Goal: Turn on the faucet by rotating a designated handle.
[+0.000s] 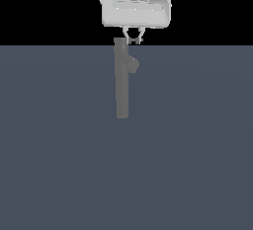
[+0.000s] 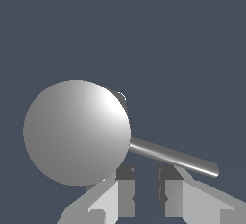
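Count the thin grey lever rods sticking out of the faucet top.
1. The thin grey straight handle rod projects sideways from the round grey faucet cap, beside the gripper. None seems hidden.

Both renders were dim and flat, with no cast shadows on the slate-blue floor (image 1: 188, 165) and, in the exterior view only, a pure black backdrop beyond it. In the wrist view a soft highlight brightened the faucet (image 2: 77, 132) cap, and the handle (image 2: 173, 157) carried a thin bright streak; edges were jagged and pixelated

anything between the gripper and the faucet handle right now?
Nothing visible. In the wrist view the handle projects from the faucet top cap with only bare floor around it; the gripper sits beside it, jaws slightly apart, nothing between.
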Tool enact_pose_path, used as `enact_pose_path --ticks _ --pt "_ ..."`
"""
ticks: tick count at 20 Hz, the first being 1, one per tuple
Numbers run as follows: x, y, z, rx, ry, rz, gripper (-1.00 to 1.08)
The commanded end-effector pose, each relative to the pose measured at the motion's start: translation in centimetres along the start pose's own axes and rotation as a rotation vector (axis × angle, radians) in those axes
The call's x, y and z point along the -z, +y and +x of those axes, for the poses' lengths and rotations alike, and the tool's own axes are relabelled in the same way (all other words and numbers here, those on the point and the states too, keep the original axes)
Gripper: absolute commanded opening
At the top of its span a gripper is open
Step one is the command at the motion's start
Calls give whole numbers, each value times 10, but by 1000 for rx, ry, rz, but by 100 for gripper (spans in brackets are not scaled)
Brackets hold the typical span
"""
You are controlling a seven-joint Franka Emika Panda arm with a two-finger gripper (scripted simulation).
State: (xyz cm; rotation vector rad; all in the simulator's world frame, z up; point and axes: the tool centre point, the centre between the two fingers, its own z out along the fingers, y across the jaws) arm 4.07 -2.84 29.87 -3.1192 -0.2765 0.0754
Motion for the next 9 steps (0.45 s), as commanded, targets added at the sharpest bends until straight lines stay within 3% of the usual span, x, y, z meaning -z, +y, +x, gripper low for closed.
enact_pose_path --ticks 1,9 --pt "2 3 23 -1 38 -7 -100" --pt "4 20 41 -16 47 -13 -100"
